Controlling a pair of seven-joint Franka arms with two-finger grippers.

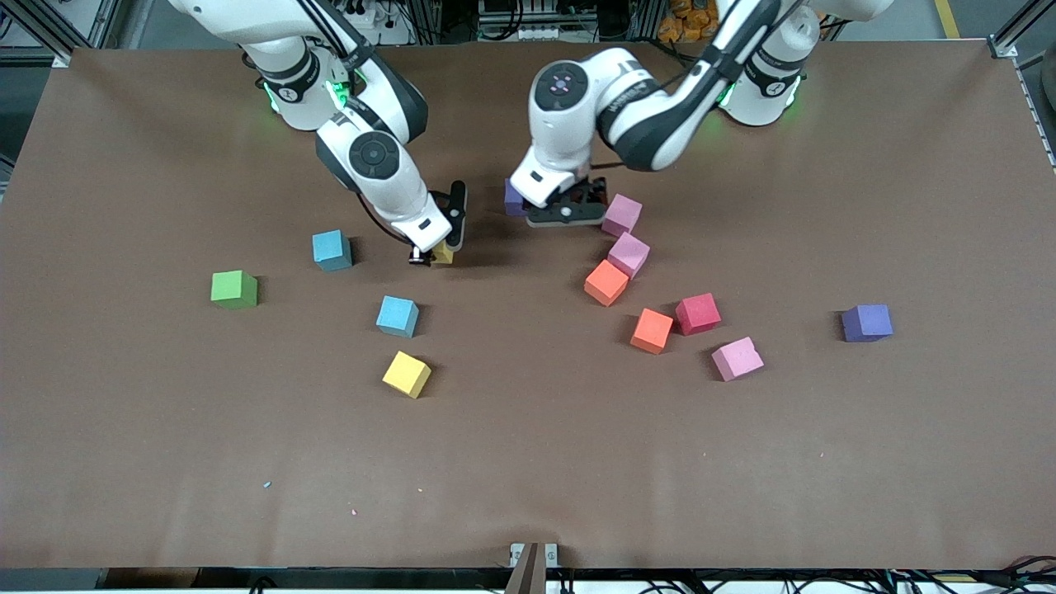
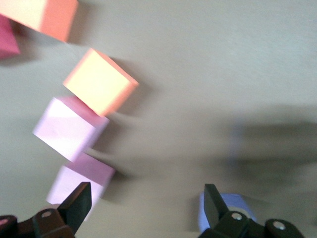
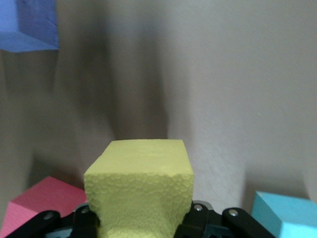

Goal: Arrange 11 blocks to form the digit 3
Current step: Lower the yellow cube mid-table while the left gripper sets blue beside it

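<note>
My right gripper (image 1: 435,252) is shut on a yellow block (image 1: 444,252) (image 3: 141,183), low over the table beside a light blue block (image 1: 332,250). My left gripper (image 1: 566,211) (image 2: 144,208) hangs open and holds nothing, over the table between a purple block (image 1: 515,198) (image 2: 229,210) and a pink block (image 1: 621,214) (image 2: 79,181). Close by lie another pink block (image 1: 629,253) (image 2: 69,129) and an orange block (image 1: 606,282) (image 2: 101,82). Loose on the table are an orange (image 1: 652,330), red (image 1: 698,313), pink (image 1: 737,358), purple (image 1: 867,322), light blue (image 1: 398,316) and yellow block (image 1: 407,374).
A green cube (image 1: 234,289) sits toward the right arm's end of the table. The right wrist view also shows a red block (image 3: 39,206) and a light blue block (image 3: 285,215) near the held one. The brown table (image 1: 528,478) is bare nearer the front camera.
</note>
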